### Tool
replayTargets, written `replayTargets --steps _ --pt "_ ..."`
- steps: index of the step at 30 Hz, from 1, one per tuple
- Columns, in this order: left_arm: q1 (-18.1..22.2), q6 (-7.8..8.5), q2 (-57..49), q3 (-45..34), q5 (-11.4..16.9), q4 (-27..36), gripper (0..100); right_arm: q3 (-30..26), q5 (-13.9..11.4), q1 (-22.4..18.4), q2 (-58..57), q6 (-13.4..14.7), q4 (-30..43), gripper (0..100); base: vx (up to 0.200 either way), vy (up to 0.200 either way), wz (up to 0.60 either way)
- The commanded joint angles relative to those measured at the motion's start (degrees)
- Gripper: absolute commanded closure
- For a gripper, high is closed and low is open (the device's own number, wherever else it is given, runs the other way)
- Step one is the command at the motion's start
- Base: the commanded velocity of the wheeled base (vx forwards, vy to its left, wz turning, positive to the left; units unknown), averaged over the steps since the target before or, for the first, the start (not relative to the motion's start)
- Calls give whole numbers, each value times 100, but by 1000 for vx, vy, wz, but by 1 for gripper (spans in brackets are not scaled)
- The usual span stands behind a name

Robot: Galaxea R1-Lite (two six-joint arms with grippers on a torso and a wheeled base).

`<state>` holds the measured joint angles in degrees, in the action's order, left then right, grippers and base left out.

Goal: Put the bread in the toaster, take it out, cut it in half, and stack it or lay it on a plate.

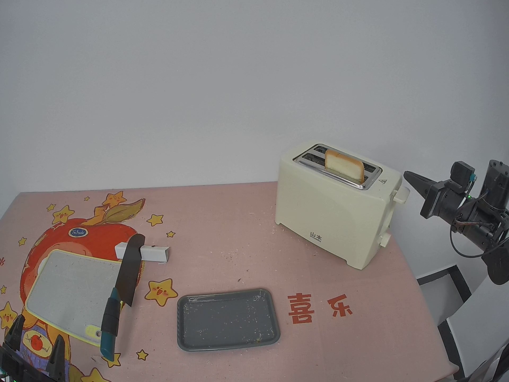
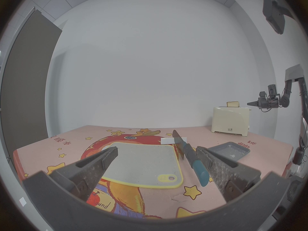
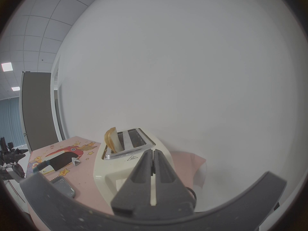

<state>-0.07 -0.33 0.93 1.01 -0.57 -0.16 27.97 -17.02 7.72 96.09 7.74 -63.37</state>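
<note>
Bread slice (image 1: 344, 165) stands in the toaster (image 1: 328, 218), apart to the left of the clenched, empty right pincer (image 1: 408, 175)

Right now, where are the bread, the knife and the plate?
bread (image 1: 344, 165): head view, middle of its upright face.
knife (image 1: 130, 269): head view, middle of the dark blade.
plate (image 1: 228, 319): head view, its bare grey floor.

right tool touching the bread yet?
Apart. Head view: the right tool hangs shut out past the lever side of the toaster, well clear of the bread standing in the slot.
</note>
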Motion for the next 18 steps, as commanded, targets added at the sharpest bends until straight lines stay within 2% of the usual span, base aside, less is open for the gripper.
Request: replayTargets --steps 1,18 --pt "-1 -2 -93 -101 -4 -2 0 -54 -3 19 51 -9 0 100 0 0 0" --pt "-1 -2 -93 -101 -4 -2 0 -248 -3 72 209 -159 61 100 0 0 0"
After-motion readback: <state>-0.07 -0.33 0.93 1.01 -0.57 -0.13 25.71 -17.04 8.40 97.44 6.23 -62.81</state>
